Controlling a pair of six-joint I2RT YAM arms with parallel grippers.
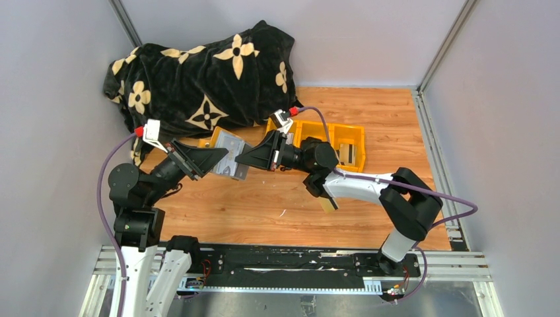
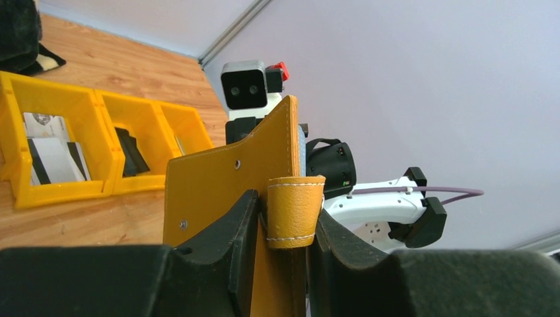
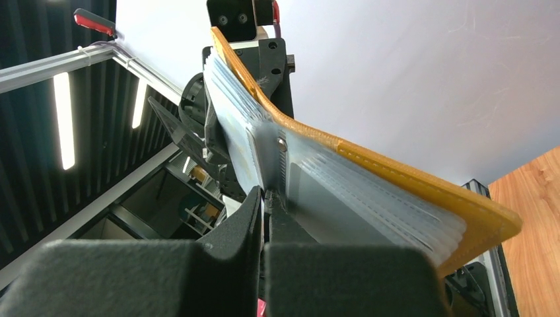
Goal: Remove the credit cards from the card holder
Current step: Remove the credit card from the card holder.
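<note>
The mustard-tan card holder [image 1: 230,142] is held open in the air between my two grippers. My left gripper [image 1: 223,157] is closing on its cover and strap loop [image 2: 295,211]; the cover [image 2: 218,185] stands upright between the fingers. My right gripper [image 1: 240,158] is shut on a thin leaf of the clear plastic pockets [image 3: 343,191] near the spine; I cannot tell whether a card is in that leaf. A pale card with dark stripes [image 2: 53,158] lies in the yellow tray. A tan-gold card [image 1: 328,203] lies on the table under my right arm.
The yellow three-compartment tray [image 1: 349,132] stands behind the right gripper, with a black folded item [image 2: 132,155] in its middle compartment. A black blanket with tan flowers [image 1: 198,72] is heaped at the back left. Grey walls close in the table.
</note>
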